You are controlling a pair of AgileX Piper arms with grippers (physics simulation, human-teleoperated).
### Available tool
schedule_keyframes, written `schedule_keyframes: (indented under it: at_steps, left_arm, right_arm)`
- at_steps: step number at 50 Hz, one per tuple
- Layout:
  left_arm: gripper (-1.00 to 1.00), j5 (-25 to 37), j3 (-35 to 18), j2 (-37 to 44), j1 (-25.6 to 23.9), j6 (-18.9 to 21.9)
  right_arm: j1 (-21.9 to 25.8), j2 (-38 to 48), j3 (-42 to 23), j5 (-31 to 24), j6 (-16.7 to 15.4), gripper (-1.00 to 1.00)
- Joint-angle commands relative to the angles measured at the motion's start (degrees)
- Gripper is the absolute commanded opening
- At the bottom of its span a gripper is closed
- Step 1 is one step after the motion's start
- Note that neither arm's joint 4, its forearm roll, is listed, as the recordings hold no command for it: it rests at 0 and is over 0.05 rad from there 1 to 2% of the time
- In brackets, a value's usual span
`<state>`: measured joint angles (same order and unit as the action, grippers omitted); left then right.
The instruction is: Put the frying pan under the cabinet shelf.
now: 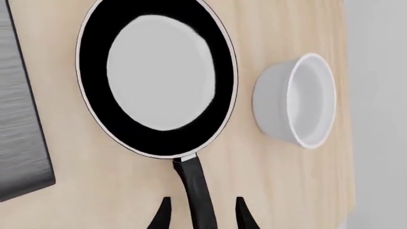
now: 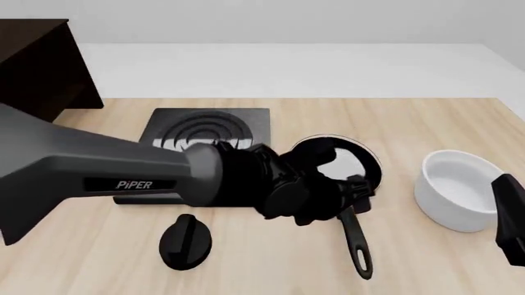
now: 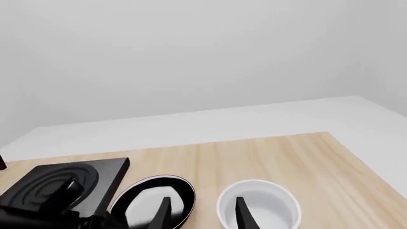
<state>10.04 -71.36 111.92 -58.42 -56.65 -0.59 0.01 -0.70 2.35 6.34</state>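
The frying pan (image 2: 332, 155) lies flat on the wooden table, right of the stove plate, with its long handle (image 2: 356, 239) pointing toward the near edge. In the left wrist view the pan (image 1: 156, 76) is large, left of centre. My left gripper (image 1: 202, 217) is open, its two fingers on either side of the handle (image 1: 196, 186) close to the pan's rim, with a gap on each side. In the front view the left gripper (image 2: 355, 189) sits over that handle root. The dark cabinet shelf (image 2: 41, 67) stands at the far left. My right gripper (image 3: 202, 214) is open and empty, near the right edge.
A white deep pot (image 2: 459, 189) stands right of the pan, also in the left wrist view (image 1: 299, 100). A black stove plate (image 2: 209, 132) with rings lies left of the pan. A small black knob (image 2: 184, 241) lies near the front edge.
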Motion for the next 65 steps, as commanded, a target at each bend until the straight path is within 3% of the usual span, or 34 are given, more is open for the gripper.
schedule_keyframes:
  at_steps: [1,26,65]
  left_arm:
    - [1.00,-1.89,1.39,1.35,0.33,-2.16]
    - [1.00,-7.59,3.99,5.20,-1.92,-6.27]
    - [1.00,-12.98,6.21,8.01,-5.84,-8.90]
  right_arm:
    - [-0.15,0.00,-0.08,0.06,0.16,1.00]
    - [-0.18,0.00,-0.13,-0.04,0.31,1.00]
    - [-0.22,0.00,-0.12,0.05,0.43,1.00]
